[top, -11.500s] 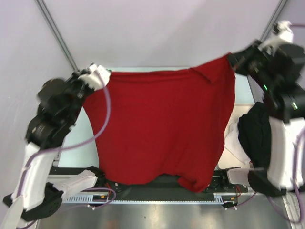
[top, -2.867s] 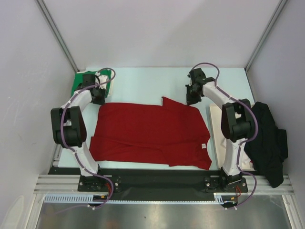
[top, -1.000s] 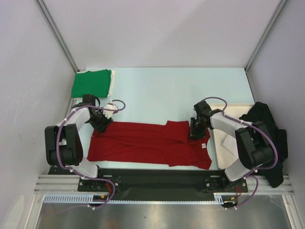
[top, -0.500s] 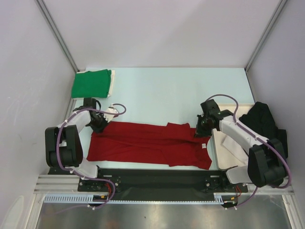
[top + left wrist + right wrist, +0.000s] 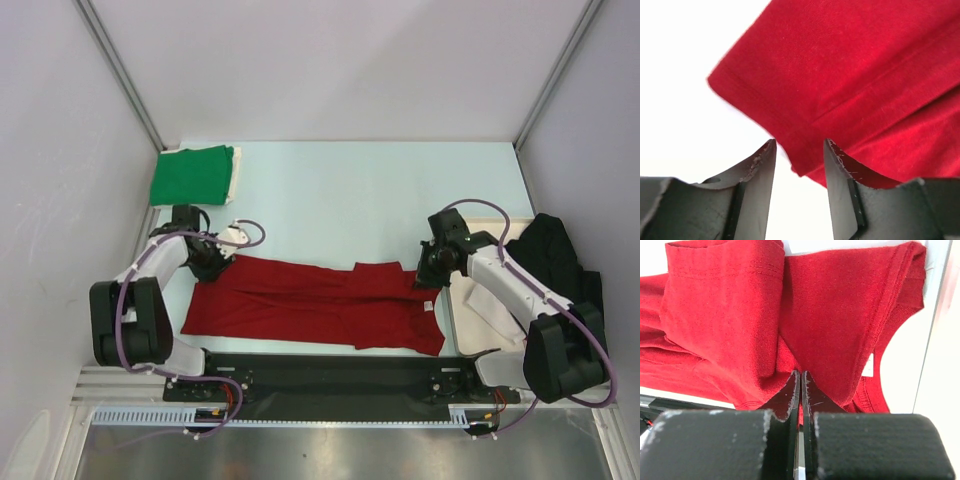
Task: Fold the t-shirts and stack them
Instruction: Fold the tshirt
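Pinches the red t-shirt (image 5: 320,305) (a long band along the near edge) at its collar end, right gripper (image 5: 800,373) closed on a pucker; spreads left gripper (image 5: 799,144) over the hem corner, likely readying a crosswise fold. Leaves green t-shirt (image 5: 192,174) folded far-left, presumably as stack base.

Nothing readable is showing up anywhere. The red t-shirt (image 5: 830,315) is showing a small white neck label (image 5: 868,365), but it's looking blank.
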You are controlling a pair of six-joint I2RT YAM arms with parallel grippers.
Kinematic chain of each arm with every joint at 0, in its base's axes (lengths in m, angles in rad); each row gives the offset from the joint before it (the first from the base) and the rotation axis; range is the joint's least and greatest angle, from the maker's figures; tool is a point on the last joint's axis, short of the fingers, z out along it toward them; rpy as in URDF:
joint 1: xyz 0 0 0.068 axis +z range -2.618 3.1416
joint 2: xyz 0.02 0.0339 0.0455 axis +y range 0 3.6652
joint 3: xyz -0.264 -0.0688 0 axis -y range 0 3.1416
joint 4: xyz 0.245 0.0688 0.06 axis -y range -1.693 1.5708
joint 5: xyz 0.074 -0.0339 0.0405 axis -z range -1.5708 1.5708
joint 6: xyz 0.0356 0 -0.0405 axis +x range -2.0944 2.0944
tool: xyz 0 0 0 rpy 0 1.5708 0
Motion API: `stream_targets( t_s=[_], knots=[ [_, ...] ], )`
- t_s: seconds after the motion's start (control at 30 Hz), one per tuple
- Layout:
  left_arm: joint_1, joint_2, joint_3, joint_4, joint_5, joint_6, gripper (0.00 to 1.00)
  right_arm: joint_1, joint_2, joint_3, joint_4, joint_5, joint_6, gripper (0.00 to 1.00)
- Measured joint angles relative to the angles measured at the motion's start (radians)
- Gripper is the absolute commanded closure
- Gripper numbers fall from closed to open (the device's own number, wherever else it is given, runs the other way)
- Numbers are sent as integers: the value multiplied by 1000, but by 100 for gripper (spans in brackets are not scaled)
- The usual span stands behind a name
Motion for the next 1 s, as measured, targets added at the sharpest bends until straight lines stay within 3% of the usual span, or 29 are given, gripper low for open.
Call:
stream_targets(
  t_s=[0.2,0.43,0.83,0.93,0.97,1.0],
  knots=[
    [-18,-47,-10,-4,-37,85,53,0,25,0,20,-16,0,100],
    [-19,-11,-44,-11,-181,235,53,-1,39,14,28,-18,-1,100],
    [-34,63,-24,-39,-201,303,53,-2,63,30,37,-18,-2,100],
    [-36,63,-24,-40,-202,309,63,-2,86,47,37,-18,-6,100],
    [-36,63,-24,-42,-202,308,78,-2,92,51,37,-18,-9,100],
    [-36,63,-24,-44,-201,302,84,-2,96,55,38,-17,-12,100]
  ],
)
